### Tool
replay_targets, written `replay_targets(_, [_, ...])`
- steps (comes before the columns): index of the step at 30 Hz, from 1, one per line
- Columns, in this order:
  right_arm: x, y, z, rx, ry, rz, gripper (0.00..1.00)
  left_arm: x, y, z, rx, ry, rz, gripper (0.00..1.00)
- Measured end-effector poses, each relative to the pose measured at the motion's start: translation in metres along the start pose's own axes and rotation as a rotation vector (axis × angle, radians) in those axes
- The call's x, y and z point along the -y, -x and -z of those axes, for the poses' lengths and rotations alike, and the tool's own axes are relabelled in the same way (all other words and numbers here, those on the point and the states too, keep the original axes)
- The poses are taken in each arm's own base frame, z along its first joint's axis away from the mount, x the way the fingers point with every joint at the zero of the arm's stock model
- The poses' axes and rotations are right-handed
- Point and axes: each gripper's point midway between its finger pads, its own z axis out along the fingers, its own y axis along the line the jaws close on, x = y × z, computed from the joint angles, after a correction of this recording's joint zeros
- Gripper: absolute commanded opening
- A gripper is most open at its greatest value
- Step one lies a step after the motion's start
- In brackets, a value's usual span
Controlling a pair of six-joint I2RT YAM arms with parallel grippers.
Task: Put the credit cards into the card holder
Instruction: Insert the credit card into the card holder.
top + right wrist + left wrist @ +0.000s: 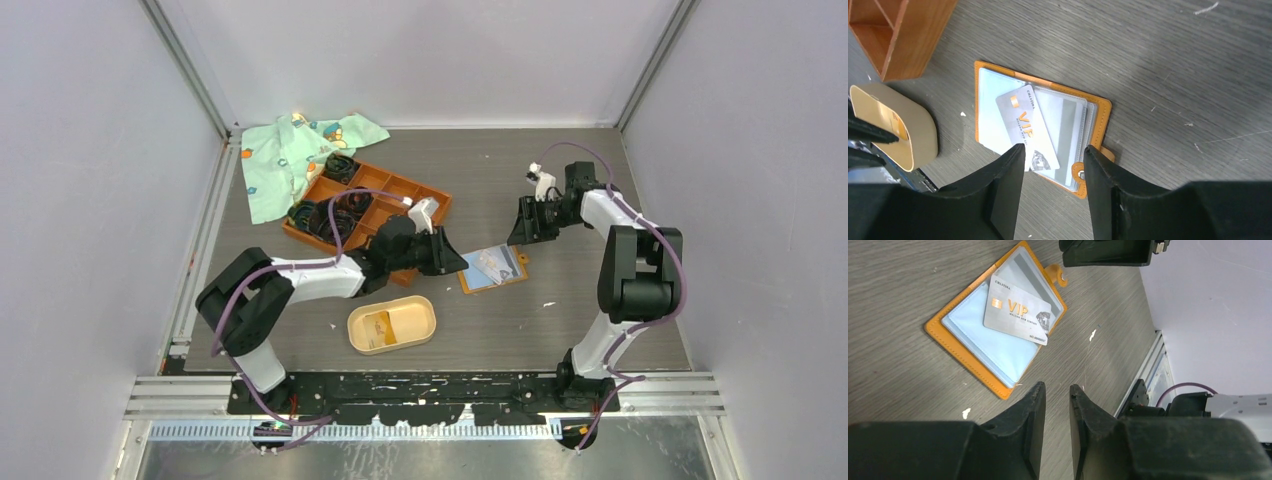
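Card, silver, thin and stiff, probably light and slick, lies flat on the open orange wallet, with the tray near the wallet. It is best pinched by an edge. The left jaws stand nearly closed and the right jaws half open, both empty.

Flat silver card — orange holder beneath
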Motion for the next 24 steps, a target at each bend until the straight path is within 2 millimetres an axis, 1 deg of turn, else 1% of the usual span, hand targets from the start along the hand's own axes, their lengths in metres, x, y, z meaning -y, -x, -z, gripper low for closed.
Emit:
replay_targets(4, [0.005,-0.008,-0.004,-0.038,-0.016,-0.049,0.53,0.010,-0.003,-0.011,-0.013,0.076,0.003,0.27])
replay_targets(5, [0.006,-0.008,-0.004,-0.037,-0.022,-0.050,0.54,0.014,-0.002,-0.013,-0.003,0.091,0.000,0.28])
replay_targets(6, [0.007,-0.007,-0.003,-0.037,-0.030,-0.052,0.54,0.016,-0.002,-0.014,0.008,0.105,0.000,0.31])
replay_targets(7, [0.008,-0.007,-0.003,-0.036,-0.037,-0.053,0.54,0.016,-0.002,-0.013,0.018,0.123,-0.001,0.34])
replay_targets(8, [0.009,-0.007,-0.003,-0.036,-0.043,-0.055,0.54,0.016,-0.005,-0.012,0.026,0.147,-0.003,0.35])
replay_targets(10, [0.011,-0.007,-0.003,-0.038,-0.052,-0.056,0.54,0.014,-0.006,-0.011,0.043,0.182,-0.005,0.36])
replay_targets(16, [0.014,-0.006,-0.003,-0.041,-0.063,-0.061,0.54,0.005,0.001,-0.014,0.100,0.245,0.048,0.36])
replay_targets(19, [0.018,-0.002,-0.005,-0.044,-0.062,-0.065,0.53,0.003,0.003,-0.025,0.100,0.269,0.080,0.36])
replay_targets(21, [0.021,0.000,-0.008,-0.052,-0.060,-0.069,0.52,0.006,0.003,-0.036,0.099,0.270,0.104,0.35])
replay_targets(24, [0.026,-0.002,-0.012,-0.076,-0.054,-0.071,0.52,0.008,-0.006,-0.049,0.087,0.273,0.152,0.35])
